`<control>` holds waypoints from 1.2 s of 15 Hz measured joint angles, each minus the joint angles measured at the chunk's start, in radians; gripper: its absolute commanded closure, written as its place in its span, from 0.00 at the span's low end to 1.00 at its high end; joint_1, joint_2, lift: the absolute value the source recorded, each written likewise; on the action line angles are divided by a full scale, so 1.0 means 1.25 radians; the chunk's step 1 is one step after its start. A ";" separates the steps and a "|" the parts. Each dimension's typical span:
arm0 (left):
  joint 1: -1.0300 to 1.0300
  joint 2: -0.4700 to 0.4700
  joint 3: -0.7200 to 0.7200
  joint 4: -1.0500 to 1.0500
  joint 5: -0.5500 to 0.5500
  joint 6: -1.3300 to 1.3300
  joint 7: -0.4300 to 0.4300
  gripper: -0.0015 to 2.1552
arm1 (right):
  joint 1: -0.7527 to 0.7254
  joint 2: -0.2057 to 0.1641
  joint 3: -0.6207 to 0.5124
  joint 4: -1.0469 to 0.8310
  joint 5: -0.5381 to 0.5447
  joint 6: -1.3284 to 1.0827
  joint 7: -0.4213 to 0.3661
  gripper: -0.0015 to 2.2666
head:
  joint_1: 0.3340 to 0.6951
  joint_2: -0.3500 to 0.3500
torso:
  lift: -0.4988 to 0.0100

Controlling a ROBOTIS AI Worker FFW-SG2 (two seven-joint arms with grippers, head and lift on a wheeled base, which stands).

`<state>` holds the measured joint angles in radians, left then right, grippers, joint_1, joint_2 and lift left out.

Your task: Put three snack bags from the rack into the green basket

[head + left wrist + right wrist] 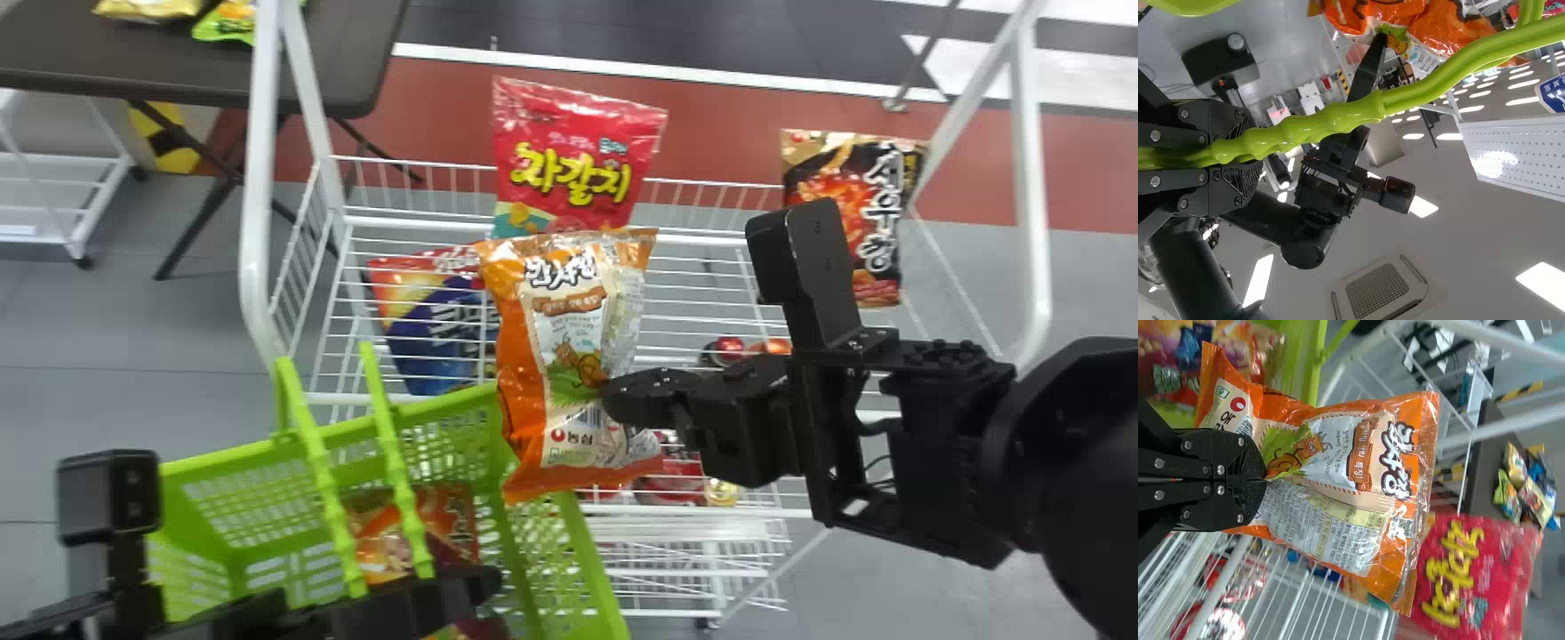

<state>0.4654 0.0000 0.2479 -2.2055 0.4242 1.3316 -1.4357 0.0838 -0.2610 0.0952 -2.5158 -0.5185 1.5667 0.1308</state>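
In the head view my right gripper (615, 396) is shut on the printed face of an orange and cream snack bag (569, 347), which hangs upright between the rack (702, 238) and the green basket (594, 564), over the basket's far right corner. The right wrist view has my right gripper (1265, 480) pinching the same bag (1331, 463). At the bottom left of the head view, my left gripper (427, 597) is at the basket's handles; in the left wrist view my left gripper (1238, 150) is shut on a green handle (1318, 125). An orange snack bag (453, 516) lies inside the basket.
A red bag (578, 156) stands at the rack's back, a blue and red bag (436, 329) lies left, and a black and red bag (862, 213) is at the right. White posts (260, 204) rise at the rack's sides. Behind left is a dark table (213, 67) with snacks.
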 measured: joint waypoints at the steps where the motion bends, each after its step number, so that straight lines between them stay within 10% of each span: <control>1: 0.000 0.000 -0.002 0.000 0.000 0.000 0.001 1.00 | -0.001 0.009 0.016 -0.001 -0.014 0.000 -0.002 0.99 | 1.00 0.45 | 0.98; 10: 0.000 0.000 -0.009 -0.004 -0.001 0.000 0.002 1.00 | 0.010 0.048 0.108 0.043 -0.086 0.000 -0.020 0.92 | 1.00 0.68 | 0.98; 11: 0.000 0.000 -0.009 -0.004 -0.001 0.000 0.002 1.00 | 0.015 0.046 0.117 0.050 -0.084 0.000 -0.018 0.84 | 1.00 0.69 | 0.98; 13: -0.001 0.000 -0.008 -0.004 -0.001 0.000 0.002 1.00 | 0.028 0.036 0.136 0.058 -0.079 0.000 -0.016 0.17 | 1.00 0.70 | 0.98; 14: -0.001 0.000 -0.008 -0.004 -0.001 -0.001 0.002 1.00 | 0.033 0.032 0.140 0.059 -0.079 0.000 -0.016 0.00 | 1.00 0.71 | 0.98; 18: -0.002 0.000 -0.008 -0.002 -0.001 -0.001 0.002 1.00 | 0.043 0.025 0.126 0.054 -0.103 0.000 -0.014 0.03 | 1.00 0.71 | 0.98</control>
<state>0.4633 0.0000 0.2385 -2.2078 0.4224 1.3308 -1.4326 0.1372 -0.2298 0.2533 -2.4486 -0.6473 1.5671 0.1135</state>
